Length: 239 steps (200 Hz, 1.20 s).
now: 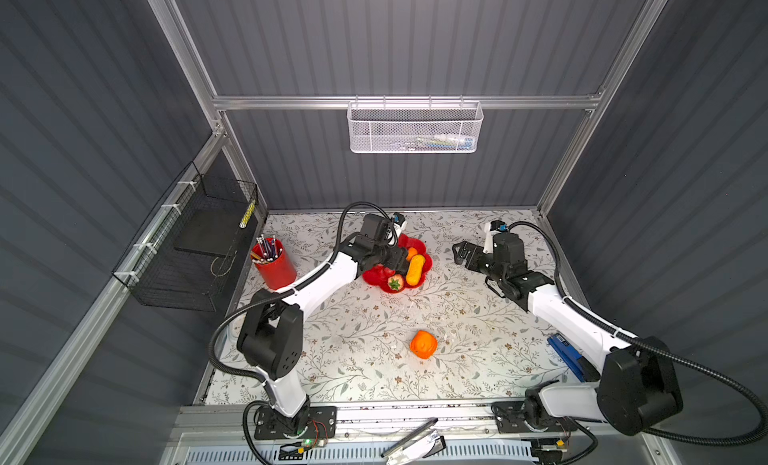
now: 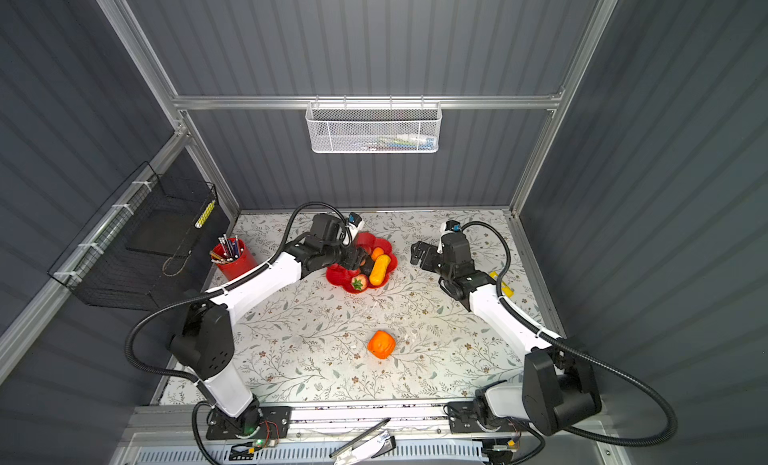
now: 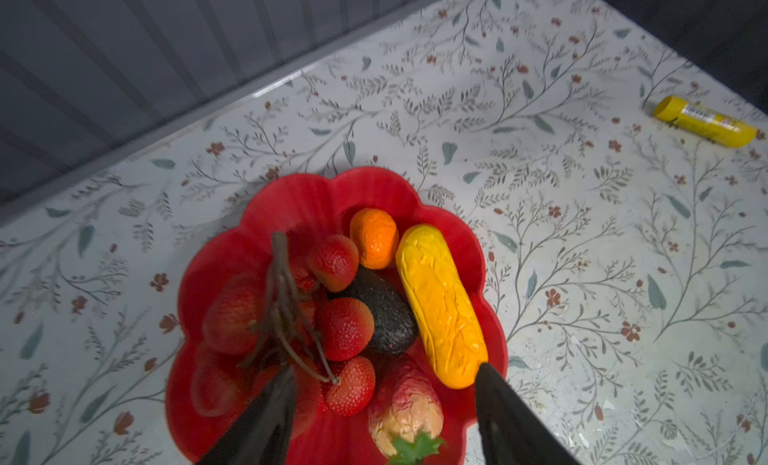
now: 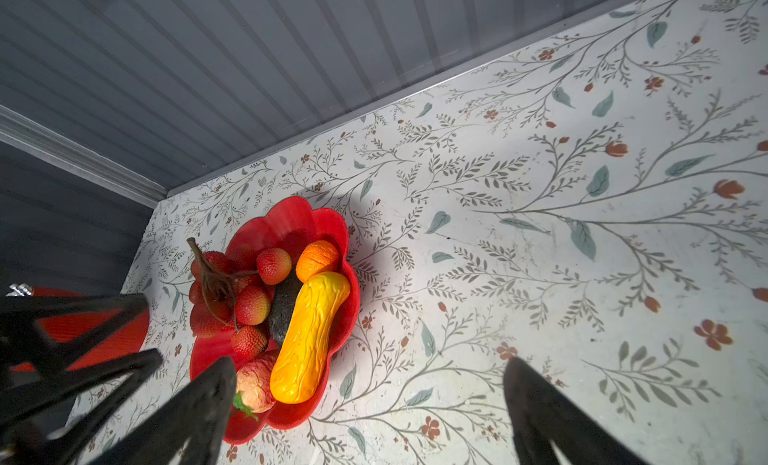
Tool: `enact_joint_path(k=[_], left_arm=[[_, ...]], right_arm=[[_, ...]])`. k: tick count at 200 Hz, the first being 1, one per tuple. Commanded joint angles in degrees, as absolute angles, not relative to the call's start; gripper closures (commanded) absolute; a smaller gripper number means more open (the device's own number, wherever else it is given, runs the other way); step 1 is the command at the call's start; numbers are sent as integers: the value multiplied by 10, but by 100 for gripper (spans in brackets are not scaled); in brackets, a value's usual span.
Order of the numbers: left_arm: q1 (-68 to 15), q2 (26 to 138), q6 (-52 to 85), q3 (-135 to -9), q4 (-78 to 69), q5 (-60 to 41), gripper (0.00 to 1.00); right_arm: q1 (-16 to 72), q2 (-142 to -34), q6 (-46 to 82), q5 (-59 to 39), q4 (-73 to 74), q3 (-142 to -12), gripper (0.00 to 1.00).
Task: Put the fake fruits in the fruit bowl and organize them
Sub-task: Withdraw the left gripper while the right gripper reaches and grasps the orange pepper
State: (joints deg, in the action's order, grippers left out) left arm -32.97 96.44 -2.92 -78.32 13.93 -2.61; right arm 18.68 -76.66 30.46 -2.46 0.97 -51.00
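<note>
the floral table (image 1: pixel 353 359) carries the fruit bowl (image 1: pixel 376 276), a lumpy orange fruit (image 1: pixel 423 344), a pencil cup (image 1: pixel 276 269) and a yellow tube (image 3: pixel 704 121).

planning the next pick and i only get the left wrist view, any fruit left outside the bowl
Observer: Yes, one. The pepper lies on the table, apart from the bowl and nearer the arm bases.
Operator: is the right hand free for it
Observer: The right hand is open and empty, hovering to the right of the bowl.
Operator: anything on the bowl's other side
Observer: A red cup full of pencils stands to the left of the bowl, near the table's left edge.
</note>
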Motion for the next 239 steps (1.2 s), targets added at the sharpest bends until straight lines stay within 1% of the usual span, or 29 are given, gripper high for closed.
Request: enact_joint_path(k=[1,30,47,61,109,141,170,207,220,239], left_arm=[[-332,900,-8,-752,83,9,27],[-331,816,11,-680,22,94,18],[-330,766,24,-625,-14,142,10],[-330,732,28,-583,-41,171,1],[-328,670,57,-508,-30,262,0],[-326,638,69,-474,-29,300,0],[-325,620,71,-463,-18,312,0],[-324,606,72,-454,-12,322,0],[-325,601,73,-453,-10,323,0],[-324,596,73,-451,-6,326,0]], right_arm=[[185,-773,297,-56,-24,-515,1],[199,-780,278,-85,-72,-509,1],[221,-776,260,-92,-100,-500,1],[248,-769,247,-96,-123,-489,1],[379,-743,235,-89,-198,-458,1],[467,-731,247,-55,-239,-441,1],[535,-742,260,-4,-270,-443,1],[592,-787,249,65,-298,-478,1],[602,-810,242,92,-305,-494,1],[611,-837,236,104,-305,-509,1]])
